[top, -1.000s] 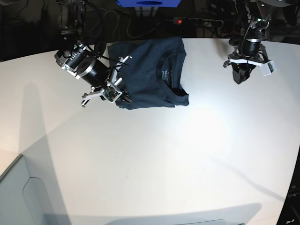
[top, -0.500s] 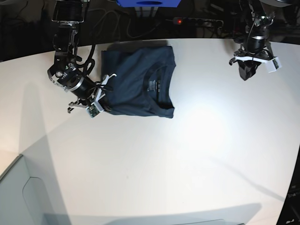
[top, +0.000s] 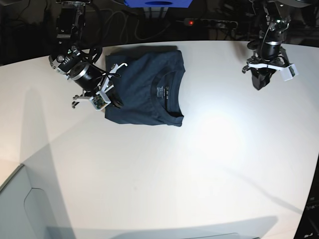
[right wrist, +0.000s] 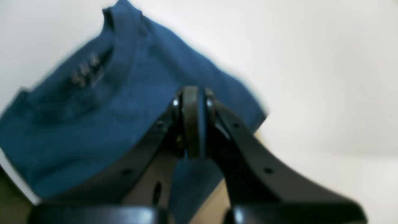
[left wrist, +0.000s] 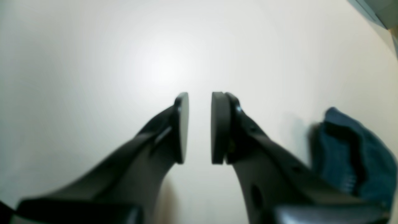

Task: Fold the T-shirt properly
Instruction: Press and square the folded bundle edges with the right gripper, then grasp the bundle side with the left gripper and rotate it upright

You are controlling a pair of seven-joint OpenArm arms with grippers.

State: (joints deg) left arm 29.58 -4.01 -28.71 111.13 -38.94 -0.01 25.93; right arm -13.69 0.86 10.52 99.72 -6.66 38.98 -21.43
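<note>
T-shirt, folded into a compact navy rectangle with its round collar facing up, lies on the white table toward the far side. Right end effector hovers over the garment's edge, jaws pinched together on nothing. Left end effector hangs well apart over bare table, its pads parted by a narrow gap, holding nothing.

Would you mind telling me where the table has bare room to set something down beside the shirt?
The table is bare across its whole near half, below the folded T-shirt, and also between the shirt's collar edge and the left gripper. It is crowded only at the shirt's far-left edge, where the right gripper hovers above the fabric.
</note>
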